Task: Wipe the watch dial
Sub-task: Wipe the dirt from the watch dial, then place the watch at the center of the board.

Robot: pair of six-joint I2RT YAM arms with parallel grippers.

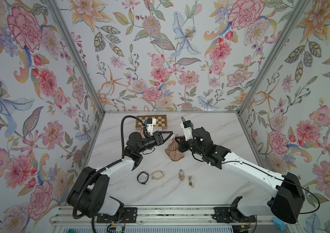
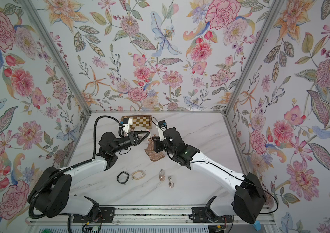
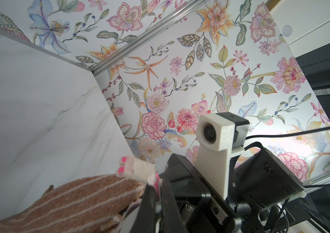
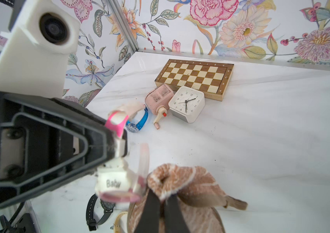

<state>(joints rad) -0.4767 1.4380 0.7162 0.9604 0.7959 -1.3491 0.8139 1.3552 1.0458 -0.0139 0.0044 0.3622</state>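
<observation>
The watch (image 4: 112, 182), a white case lettered "Baby" on a pink strap, is held aloft in the left pincer (image 4: 117, 150). The brown, white-striped cloth (image 4: 182, 181) is bunched just beside it, pinched by the right pincer (image 4: 163, 209).

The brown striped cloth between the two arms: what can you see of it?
The brown terry cloth with thin white stripes looks soft and fluffy. It is bunched, its top pinched in the shut right gripper, the rest hanging below. One fold seems to press on the white-and-pink plastic watch in the left gripper.
</observation>
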